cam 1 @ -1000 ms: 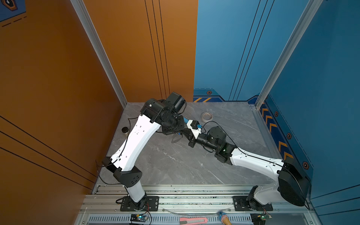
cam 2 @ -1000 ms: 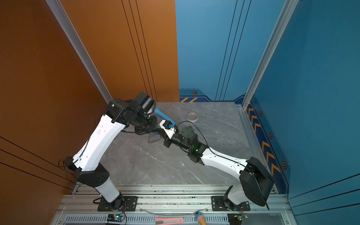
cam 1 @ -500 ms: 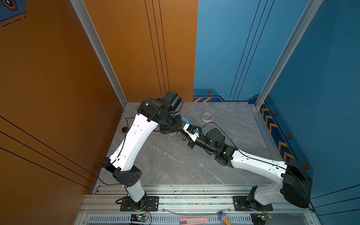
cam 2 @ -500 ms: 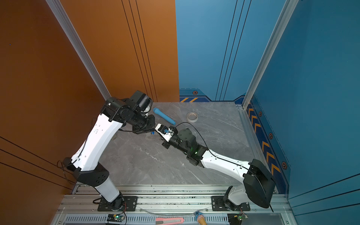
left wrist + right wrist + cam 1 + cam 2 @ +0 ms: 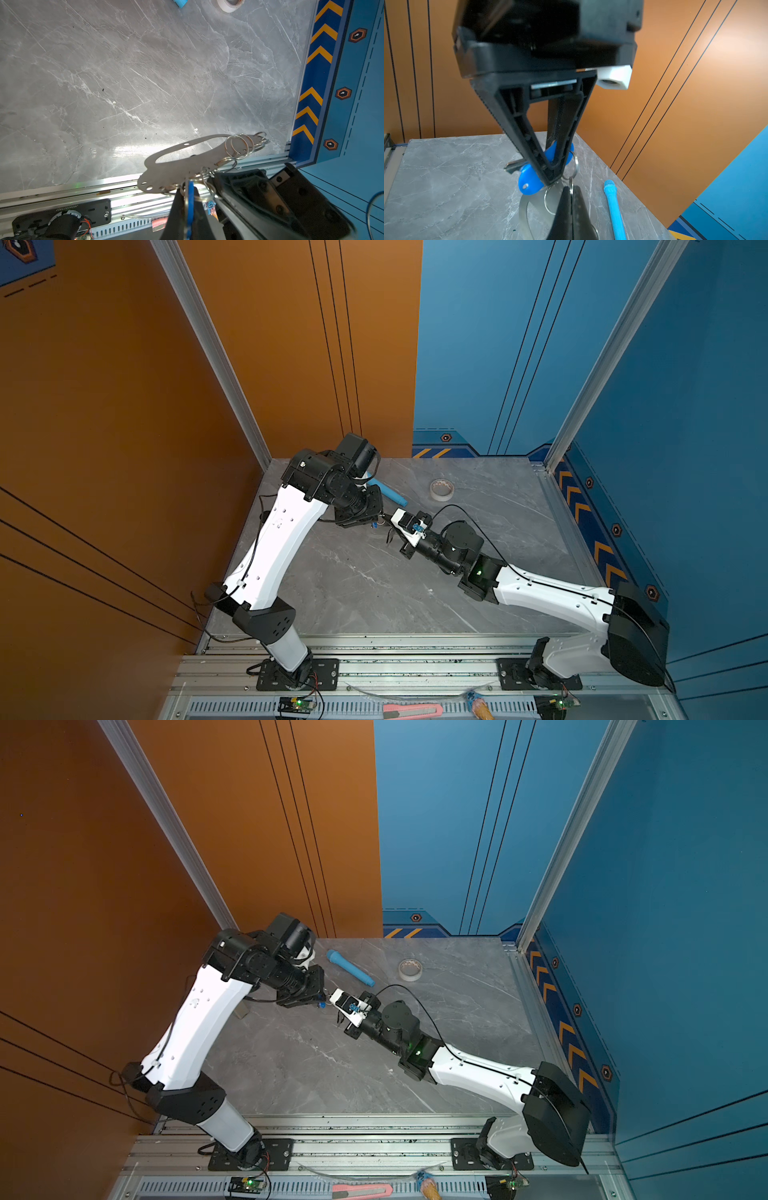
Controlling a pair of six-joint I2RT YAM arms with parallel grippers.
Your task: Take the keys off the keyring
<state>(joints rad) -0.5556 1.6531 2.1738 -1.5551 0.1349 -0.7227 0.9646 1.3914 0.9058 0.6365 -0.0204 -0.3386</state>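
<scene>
The keyring [image 5: 176,166], a flat grey metal plate with an oval cut-out and wire rings [image 5: 239,145] along one edge, hangs in the air between both grippers. My left gripper [image 5: 188,192] is shut on the blue tag [image 5: 190,199] of the keys; in the right wrist view the tag [image 5: 529,184] and a silver key [image 5: 512,166] stick out beside its fingers [image 5: 533,145]. My right gripper [image 5: 571,189] is shut on the keyring at a wire ring, its plate [image 5: 523,207] below. In both top views the two grippers [image 5: 376,522] [image 5: 332,997] meet tip to tip at the back left.
A long blue tube [image 5: 388,493] [image 5: 351,968] lies just behind the grippers. A whitish tape roll [image 5: 441,489] [image 5: 410,969] sits further right at the back. The orange wall is close on the left. A pink cutter [image 5: 411,709] lies on the front rail.
Both grippers, still joined at the keys and keyring, have barely moved. The blue tube, partly covered before, now shows more fully behind them.
</scene>
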